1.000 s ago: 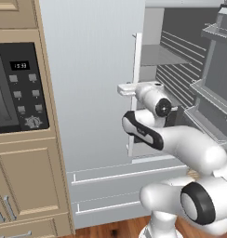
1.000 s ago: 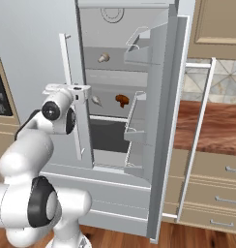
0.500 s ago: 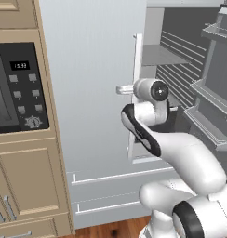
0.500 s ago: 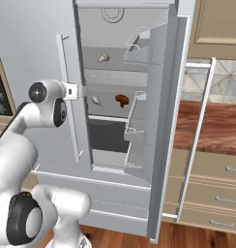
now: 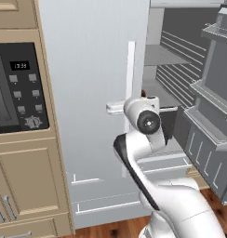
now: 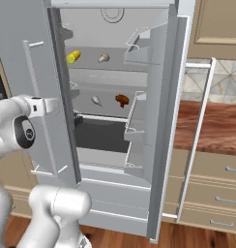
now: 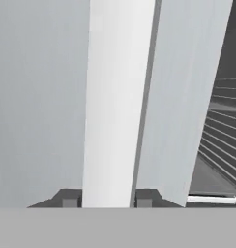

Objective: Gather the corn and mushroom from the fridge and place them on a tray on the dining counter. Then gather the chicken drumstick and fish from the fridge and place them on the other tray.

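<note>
At the left fridge door (image 6: 40, 97), the gripper (image 7: 108, 199) clamps the door handle (image 7: 112, 101), its fingertips (image 7: 69, 198) half cut off. Corn (image 6: 73, 56) and mushroom (image 6: 104, 57) occupy the top shelf; two small items below are indistinct.

Two base cameras look from behind at the fridge (image 6: 115, 97); the hand camera is right against its door handle (image 7: 115, 101).

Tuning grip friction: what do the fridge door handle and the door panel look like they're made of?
Fridge door handle: smooth pale bar, matte, no glare; looks like painted metal or plastic, can't tell which. The gripper has a fingertip on each side of it. Door panel: flat uniform grey, soft sheen, likely brushed or painted metal.
</note>
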Controlling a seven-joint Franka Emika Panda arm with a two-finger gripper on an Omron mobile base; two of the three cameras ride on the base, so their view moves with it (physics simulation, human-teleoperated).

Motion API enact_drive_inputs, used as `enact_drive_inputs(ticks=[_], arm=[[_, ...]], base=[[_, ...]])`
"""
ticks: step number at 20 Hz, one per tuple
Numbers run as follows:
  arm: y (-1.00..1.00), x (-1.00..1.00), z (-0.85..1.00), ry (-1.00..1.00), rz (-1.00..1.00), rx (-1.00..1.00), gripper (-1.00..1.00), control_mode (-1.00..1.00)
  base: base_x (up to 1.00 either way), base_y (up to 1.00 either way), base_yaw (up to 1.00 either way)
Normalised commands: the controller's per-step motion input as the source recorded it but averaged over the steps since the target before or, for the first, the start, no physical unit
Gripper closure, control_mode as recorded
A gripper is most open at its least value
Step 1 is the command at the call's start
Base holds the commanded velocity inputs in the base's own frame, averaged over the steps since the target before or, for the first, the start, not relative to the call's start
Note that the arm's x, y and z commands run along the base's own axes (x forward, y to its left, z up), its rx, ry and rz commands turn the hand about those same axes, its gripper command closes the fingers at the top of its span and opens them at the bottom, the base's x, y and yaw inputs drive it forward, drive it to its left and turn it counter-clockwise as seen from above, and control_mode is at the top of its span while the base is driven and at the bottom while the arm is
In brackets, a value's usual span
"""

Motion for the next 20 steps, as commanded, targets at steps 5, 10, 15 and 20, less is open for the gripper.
enact_drive_inputs(ticks=[5,10,15,20], arm=[[0.66,-1.0,0.15,0.08,-0.18,-0.07,1.0,-1.0],[0.69,-1.0,-0.08,-0.03,-0.21,-0.09,1.0,-1.0],[0.29,-0.42,-0.24,-0.04,-0.19,-0.03,-1.0,-1.0],[0.01,-0.26,-0.27,-0.05,-0.18,0.0,-1.0,-1.0]], base=[[0.0,0.0,0.0],[0.0,0.0,0.0],[0.0,0.0,0.0],[0.0,0.0,0.0]])
